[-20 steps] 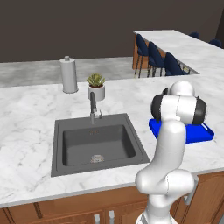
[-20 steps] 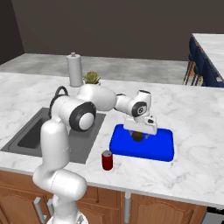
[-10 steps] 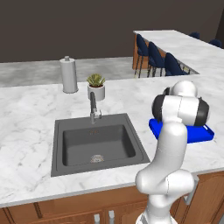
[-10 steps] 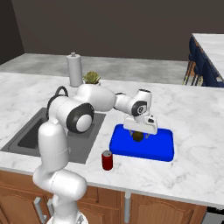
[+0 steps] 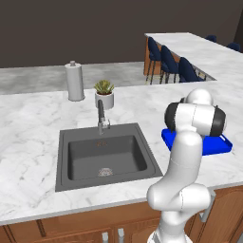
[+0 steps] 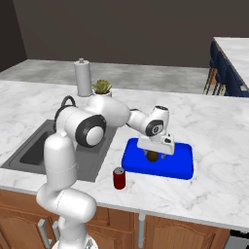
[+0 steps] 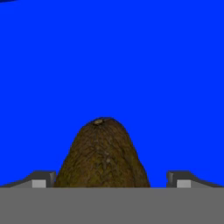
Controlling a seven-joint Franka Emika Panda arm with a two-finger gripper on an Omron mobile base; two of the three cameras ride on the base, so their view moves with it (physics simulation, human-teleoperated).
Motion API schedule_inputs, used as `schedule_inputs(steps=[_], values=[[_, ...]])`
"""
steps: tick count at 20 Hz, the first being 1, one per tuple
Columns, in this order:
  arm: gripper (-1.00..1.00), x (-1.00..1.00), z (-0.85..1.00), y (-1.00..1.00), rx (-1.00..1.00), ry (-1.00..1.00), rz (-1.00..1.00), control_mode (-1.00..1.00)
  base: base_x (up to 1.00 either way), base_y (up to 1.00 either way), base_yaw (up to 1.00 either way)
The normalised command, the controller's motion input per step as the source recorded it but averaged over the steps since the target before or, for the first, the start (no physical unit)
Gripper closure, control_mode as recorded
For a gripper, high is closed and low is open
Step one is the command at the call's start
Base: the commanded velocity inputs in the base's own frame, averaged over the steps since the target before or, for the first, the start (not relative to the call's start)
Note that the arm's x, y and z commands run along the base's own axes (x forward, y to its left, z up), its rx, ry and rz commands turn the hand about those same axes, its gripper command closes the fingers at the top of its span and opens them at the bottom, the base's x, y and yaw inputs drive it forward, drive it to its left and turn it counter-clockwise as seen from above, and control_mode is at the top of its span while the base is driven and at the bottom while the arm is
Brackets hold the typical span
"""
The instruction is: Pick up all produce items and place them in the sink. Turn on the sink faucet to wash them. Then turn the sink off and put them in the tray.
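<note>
We've got the gripper point(image 6: 153, 153) parked low over the blue tray point(image 6: 180, 168), with the little brown produce lump point(image 6: 153, 156) right under it between the fingers; can't tell if they're touching it. A red can point(image 6: 119, 178) stands near, just off the tray's edge.

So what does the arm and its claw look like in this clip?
A glossy white arm of rounded tubular links with dark grey disc joints. The claw has a white boxy body and small dark grey fingertips.
</note>
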Motion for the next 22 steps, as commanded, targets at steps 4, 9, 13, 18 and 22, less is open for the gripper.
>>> schedule_inputs(steps=[4,9,13,18,22], values=[[-1.0,0.0,-0.33,0.0,0.03,-0.08,0.04,-1.0,0.0,0.0,0.0],[-1.0,0.08,-0.27,0.02,0.01,-0.05,0.03,-1.0,0.0,0.0,0.0],[-1.0,0.03,0.0,0.03,0.02,-0.03,0.02,-1.0,0.0,0.0,0.0],[-1.0,0.0,0.39,0.06,0.01,0.0,0.0,-1.0,0.0,0.0,0.0],[-1.0,0.0,0.37,0.08,0.0,0.0,0.0,-1.0,0.0,0.0,0.0]])
